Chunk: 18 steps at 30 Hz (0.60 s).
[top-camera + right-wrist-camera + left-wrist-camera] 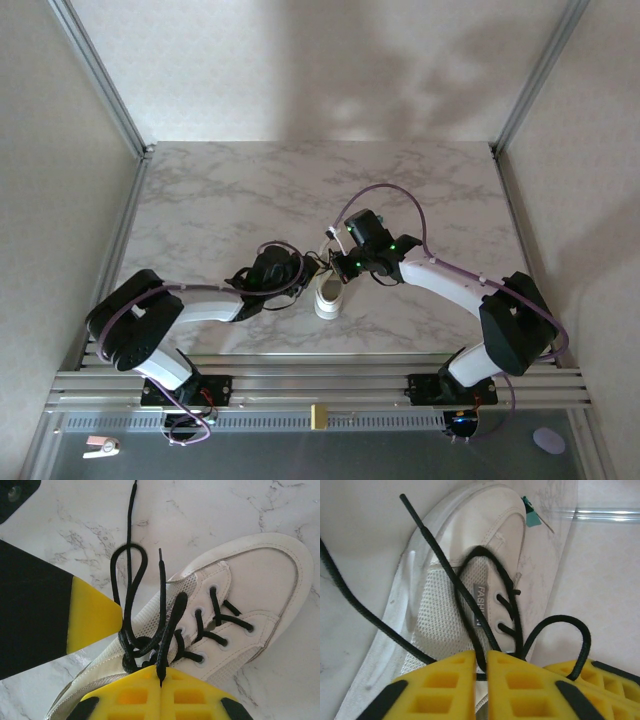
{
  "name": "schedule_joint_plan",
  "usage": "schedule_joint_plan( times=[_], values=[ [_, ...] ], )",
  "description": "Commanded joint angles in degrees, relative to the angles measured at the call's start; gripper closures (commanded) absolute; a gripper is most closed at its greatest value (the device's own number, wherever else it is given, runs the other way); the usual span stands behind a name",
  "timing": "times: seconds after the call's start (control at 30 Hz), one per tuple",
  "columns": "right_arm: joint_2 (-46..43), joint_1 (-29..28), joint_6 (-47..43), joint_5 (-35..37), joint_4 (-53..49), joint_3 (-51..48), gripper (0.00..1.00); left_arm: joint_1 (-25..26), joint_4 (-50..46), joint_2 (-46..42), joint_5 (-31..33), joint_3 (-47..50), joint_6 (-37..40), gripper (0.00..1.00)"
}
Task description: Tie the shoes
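The white sneaker [328, 298] lies near the table's front middle, and both grippers meet just above it. In the left wrist view the shoe [445, 615] fills the frame, with black laces [465, 597] running over its mesh side. My left gripper [481, 654] is closing on one lace strand between its yellow fingers. In the right wrist view my right gripper [161, 672] is shut on a lace end that stands up above the shoe [260, 575]. A loose lace loop [131, 570] hangs beside a tangle at the top eyelets. The left gripper's yellow finger [92, 615] sits close on the left.
The marble table [250, 190] stretches bare behind the shoe. Aluminium rails [320, 385] run along the near edge and posts stand at the back corners. A small green tag [532, 516] lies beyond the shoe's toe.
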<state>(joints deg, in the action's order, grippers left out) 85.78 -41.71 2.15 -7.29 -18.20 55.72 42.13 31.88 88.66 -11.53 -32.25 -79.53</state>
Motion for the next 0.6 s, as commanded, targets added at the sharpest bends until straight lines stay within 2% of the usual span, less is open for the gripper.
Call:
schedule_joint_plan(
  times=[0.0, 0.1, 0.17, 0.43, 0.57],
  values=[
    [-0.41, 0.03, 0.26, 0.42, 0.88, -0.62, 1.0, -0.42, -1.27, -0.44, 0.78, -1.67, 1.0, 0.93],
    [-0.77, 0.03, 0.31, 1.17, 0.89, -0.7, 1.0, -0.6, -3.09, -0.77, 1.54, -2.32, 2.59, 1.0],
    [-0.92, 0.05, 0.34, 1.95, 0.59, -0.7, 1.0, -0.63, -5.11, -0.99, 2.22, -3.13, 4.87, 1.0],
    [-0.24, -0.03, -0.91, 7.38, -3.38, 0.16, 1.0, -0.56, -16.39, -0.43, 7.21, -7.71, 22.59, 1.0],
    [0.0, -0.12, -1.86, 9.75, -5.27, 0.85, 1.0, -0.56, -18.49, 0.09, 8.19, -8.47, 29.69, 1.0]
  ],
)
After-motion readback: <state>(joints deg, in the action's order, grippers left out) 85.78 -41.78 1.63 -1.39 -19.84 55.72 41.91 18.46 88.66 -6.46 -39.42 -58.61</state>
